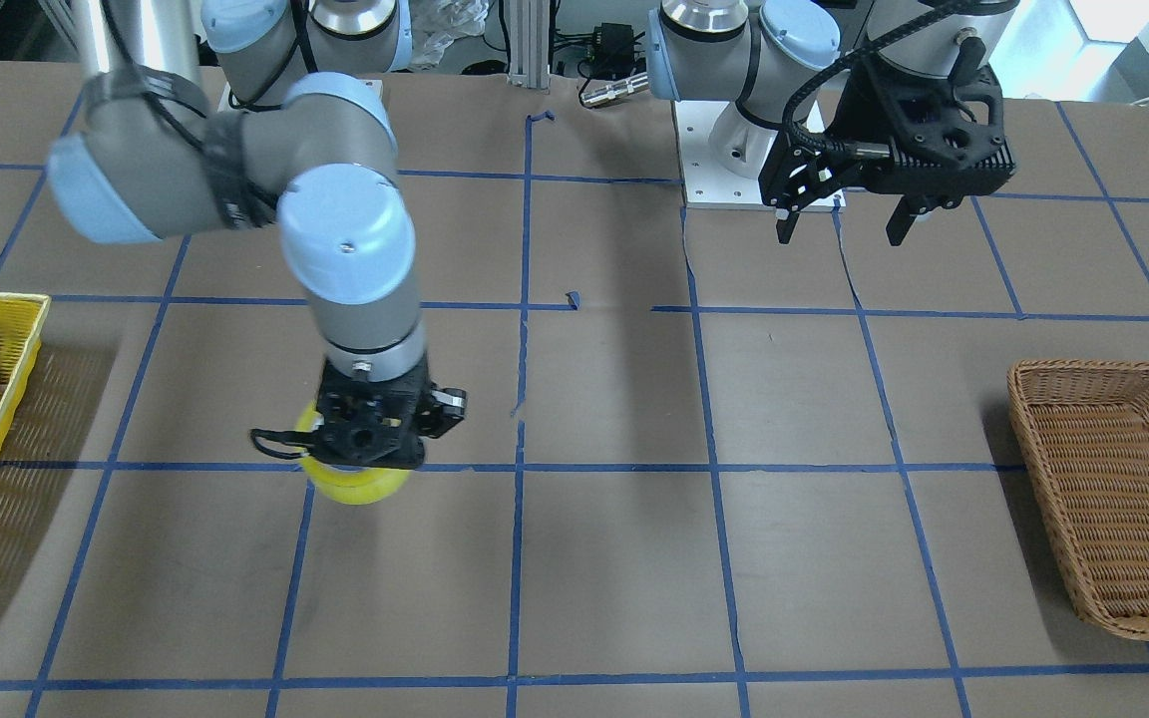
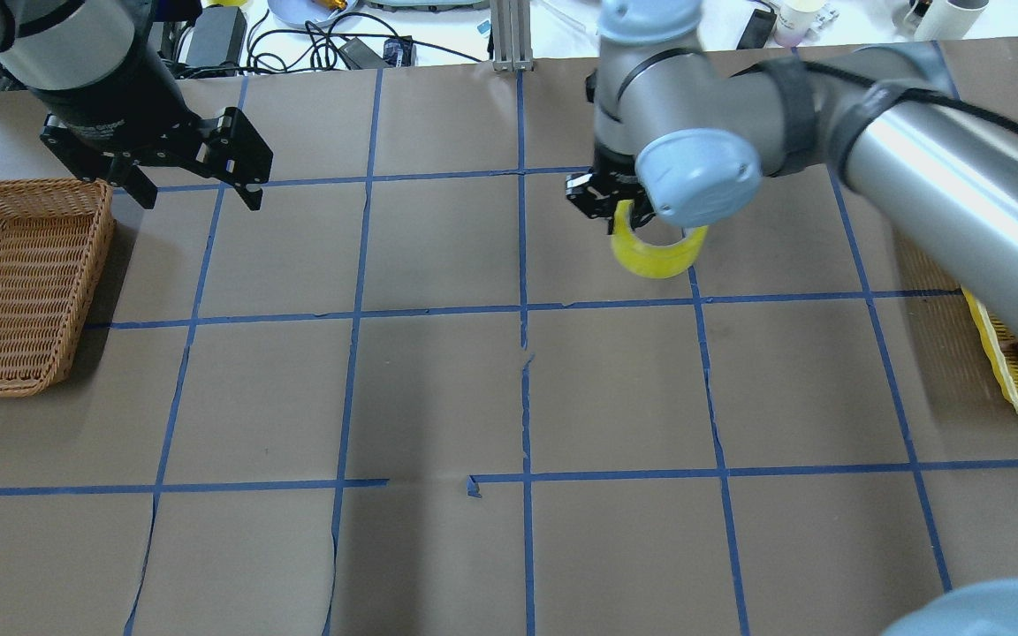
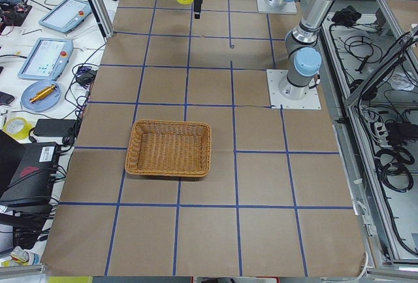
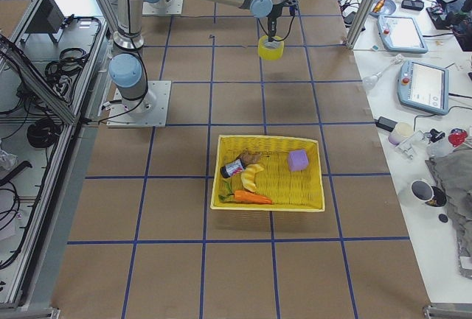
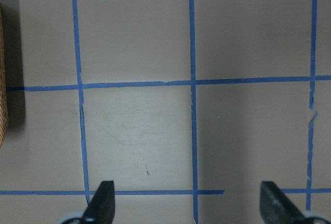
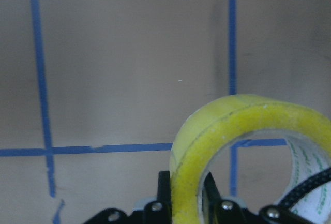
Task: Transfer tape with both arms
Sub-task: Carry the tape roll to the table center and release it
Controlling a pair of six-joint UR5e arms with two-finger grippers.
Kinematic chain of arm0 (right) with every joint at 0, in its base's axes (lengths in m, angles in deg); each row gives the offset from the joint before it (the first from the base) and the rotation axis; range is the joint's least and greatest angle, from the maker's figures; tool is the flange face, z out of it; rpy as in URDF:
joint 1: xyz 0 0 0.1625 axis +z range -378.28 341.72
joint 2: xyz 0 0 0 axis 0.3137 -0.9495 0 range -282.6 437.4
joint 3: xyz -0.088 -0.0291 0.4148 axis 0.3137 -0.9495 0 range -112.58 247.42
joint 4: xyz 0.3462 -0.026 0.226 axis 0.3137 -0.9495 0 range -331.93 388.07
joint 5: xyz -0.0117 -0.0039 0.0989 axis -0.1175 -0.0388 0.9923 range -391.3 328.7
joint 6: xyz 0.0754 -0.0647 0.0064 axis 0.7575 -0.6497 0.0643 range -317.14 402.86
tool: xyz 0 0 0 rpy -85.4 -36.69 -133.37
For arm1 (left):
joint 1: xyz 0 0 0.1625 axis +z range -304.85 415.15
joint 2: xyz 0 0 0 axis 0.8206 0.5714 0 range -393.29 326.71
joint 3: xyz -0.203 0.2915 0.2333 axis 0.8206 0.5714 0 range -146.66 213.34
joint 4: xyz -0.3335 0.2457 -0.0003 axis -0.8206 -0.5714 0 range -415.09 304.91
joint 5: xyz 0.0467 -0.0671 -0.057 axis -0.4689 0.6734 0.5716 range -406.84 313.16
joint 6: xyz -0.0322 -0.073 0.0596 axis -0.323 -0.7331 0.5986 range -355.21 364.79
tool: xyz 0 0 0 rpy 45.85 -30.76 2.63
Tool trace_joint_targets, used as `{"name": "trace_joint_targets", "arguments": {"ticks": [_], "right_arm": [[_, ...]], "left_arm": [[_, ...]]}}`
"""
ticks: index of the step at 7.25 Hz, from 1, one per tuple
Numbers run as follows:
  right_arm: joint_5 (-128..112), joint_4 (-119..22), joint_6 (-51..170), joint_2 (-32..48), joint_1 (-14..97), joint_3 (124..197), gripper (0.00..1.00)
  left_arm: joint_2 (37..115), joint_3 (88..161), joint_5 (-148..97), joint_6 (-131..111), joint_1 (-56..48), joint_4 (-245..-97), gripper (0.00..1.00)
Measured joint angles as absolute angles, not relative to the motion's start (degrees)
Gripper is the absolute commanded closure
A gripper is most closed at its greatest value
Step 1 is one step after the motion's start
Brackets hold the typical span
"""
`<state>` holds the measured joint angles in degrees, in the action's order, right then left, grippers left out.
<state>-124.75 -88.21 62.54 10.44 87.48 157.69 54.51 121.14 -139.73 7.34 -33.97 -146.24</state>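
Note:
The yellow tape [image 2: 656, 254] hangs from my right gripper [image 2: 622, 216], which is shut on the roll's wall and holds it above the table. The tape also shows under the gripper in the front view [image 1: 359, 483], in the right side view [image 4: 271, 48] and close up in the right wrist view [image 6: 243, 151], with the fingers pinching its wall. My left gripper [image 2: 193, 193] is open and empty, hovering beside the wicker basket; it shows in the front view [image 1: 842, 225] and its fingertips [image 5: 103, 195] stand wide apart in the left wrist view.
A brown wicker basket [image 2: 18, 283] sits at the table's left end, but on the right in the front view [image 1: 1113, 489]. A yellow basket [image 4: 269, 173] with a carrot, a purple block and other items sits at the right end. Blue tape lines grid the brown paper.

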Motion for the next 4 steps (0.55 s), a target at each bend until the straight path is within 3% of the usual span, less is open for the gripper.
{"name": "trace_joint_targets", "arguments": {"ticks": [4], "right_arm": [[-120.7, -99.9, 78.0, 19.4, 95.5, 157.6, 1.00]], "left_arm": [[54.5, 121.2, -139.7, 7.3, -33.9, -146.2, 0.00]]}}
